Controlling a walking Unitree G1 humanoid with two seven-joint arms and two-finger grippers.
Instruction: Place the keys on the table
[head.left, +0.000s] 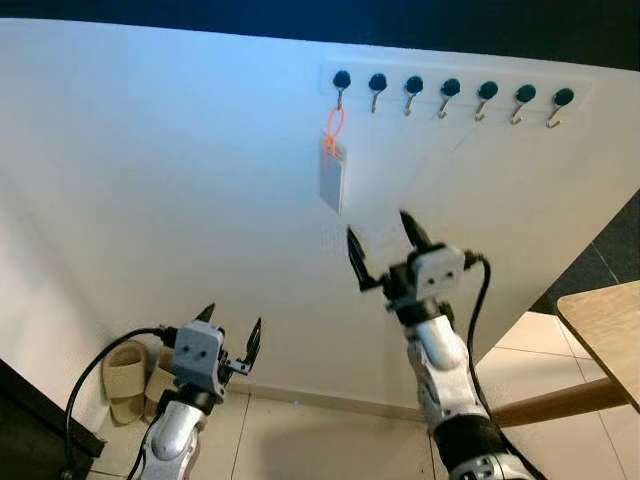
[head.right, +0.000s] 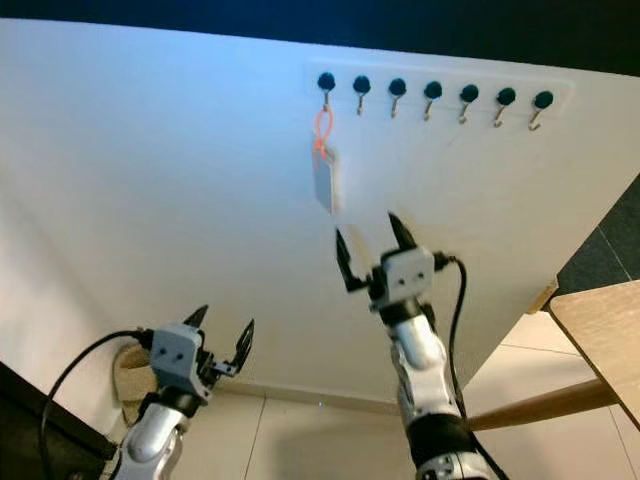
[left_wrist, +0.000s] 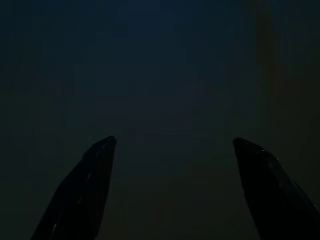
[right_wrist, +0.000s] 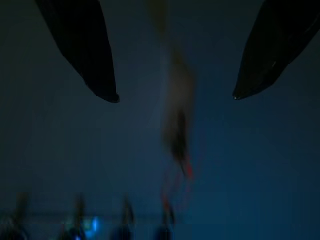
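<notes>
Your right gripper (head.left: 385, 245) stands released just below the keys (head.left: 333, 172), which hang from the leftmost hook (head.left: 341, 82); left gripper (head.left: 232, 330) idles low, released.

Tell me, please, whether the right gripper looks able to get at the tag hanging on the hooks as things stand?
Probably yes. The right gripper is raised, open, just below the tag, which hangs by an orange loop from the leftmost hook. Nothing lies between them.
</notes>
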